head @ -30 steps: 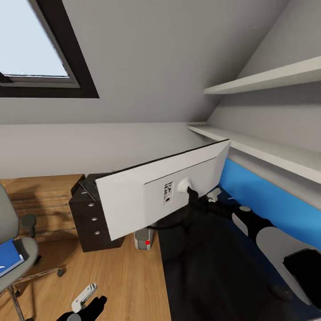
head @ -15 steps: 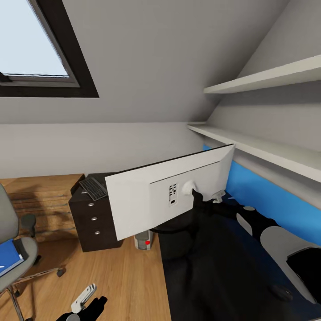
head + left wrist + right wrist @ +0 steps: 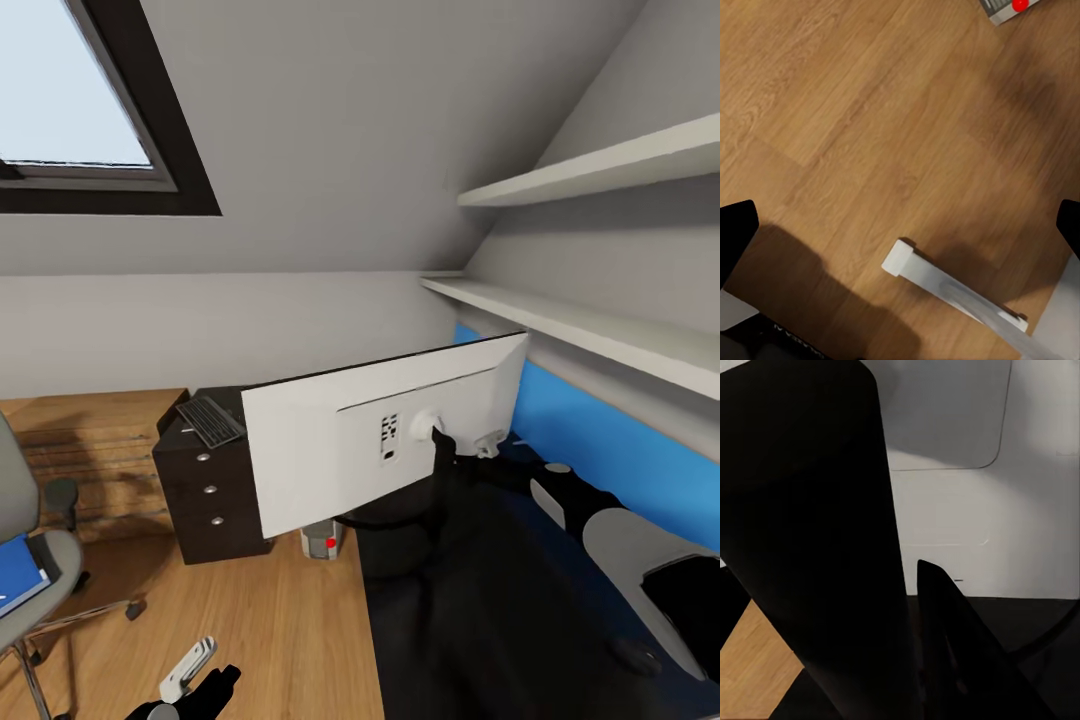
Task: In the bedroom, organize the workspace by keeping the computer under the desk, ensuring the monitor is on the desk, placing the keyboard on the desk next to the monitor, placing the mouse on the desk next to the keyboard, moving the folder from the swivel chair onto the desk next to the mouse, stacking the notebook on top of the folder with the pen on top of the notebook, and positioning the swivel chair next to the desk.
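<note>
Our right claw (image 3: 487, 441) pinches the monitor (image 3: 385, 440) by its stand, over the desk (image 3: 480, 620) edge.
We still must move the keyboard (image 3: 210, 421) and the folder (image 3: 15, 580) on the swivel chair (image 3: 25, 540).

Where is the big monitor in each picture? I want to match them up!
Head view: the monitor is in the middle, with its white back facing us.
Right wrist view: the monitor's white back is very close, behind black shapes.
Left wrist view: this looks down at the wood floor and the computer's corner.
Shared landmark: the wood floor, low in the head view and in a corner of the right wrist view.
</note>
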Robot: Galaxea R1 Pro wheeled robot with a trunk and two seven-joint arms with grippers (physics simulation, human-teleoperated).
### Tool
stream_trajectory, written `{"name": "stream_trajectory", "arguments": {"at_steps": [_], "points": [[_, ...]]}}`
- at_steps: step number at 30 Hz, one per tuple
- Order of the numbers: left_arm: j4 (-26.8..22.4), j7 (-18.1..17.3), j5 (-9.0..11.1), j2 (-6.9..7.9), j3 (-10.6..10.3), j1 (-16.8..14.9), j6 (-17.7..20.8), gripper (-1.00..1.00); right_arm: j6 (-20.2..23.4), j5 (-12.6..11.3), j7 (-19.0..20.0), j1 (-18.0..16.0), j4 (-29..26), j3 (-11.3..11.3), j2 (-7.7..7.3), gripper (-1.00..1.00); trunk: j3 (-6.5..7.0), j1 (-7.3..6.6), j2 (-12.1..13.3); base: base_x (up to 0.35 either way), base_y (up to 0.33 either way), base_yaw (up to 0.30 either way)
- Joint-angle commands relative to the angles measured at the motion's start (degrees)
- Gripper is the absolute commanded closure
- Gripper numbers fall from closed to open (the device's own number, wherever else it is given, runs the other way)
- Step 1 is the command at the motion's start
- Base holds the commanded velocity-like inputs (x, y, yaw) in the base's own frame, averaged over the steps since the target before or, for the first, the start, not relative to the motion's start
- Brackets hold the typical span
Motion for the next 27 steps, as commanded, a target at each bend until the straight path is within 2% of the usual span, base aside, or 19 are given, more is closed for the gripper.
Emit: {"name": "stream_trajectory", "arguments": {"at_steps": [1,14,23,27], "points": [[-0.1,0.42,0.54,-0.01,0.01,-0.03,0.16,-1.0,0.18,-1.64,-0.09,-0.11,-0.54,-1.41,-0.04,1.0,-0.27,0.24,-0.53,0.0,0.0,0.0],[-0.06,0.42,0.56,0.0,0.02,-0.03,0.17,-1.0,0.98,-1.68,-1.08,-0.1,-0.54,-1.41,0.01,1.0,-2.6,3.09,-5.74,0.0,0.0,0.0],[-0.31,0.22,0.01,0.16,-0.27,0.15,0.06,-1.0,0.93,-1.64,-1.53,-0.1,-0.65,-1.36,0.02,1.0,-2.6,3.09,-5.74,0.0,0.0,0.0],[-0.27,0.27,-0.31,0.23,-0.41,1.38,-0.35,-1.0,0.92,-1.63,-1.57,-0.07,-0.68,-1.35,0.02,1.0,-2.6,3.09,-5.74,0.0,-0.072,0.0]]}}
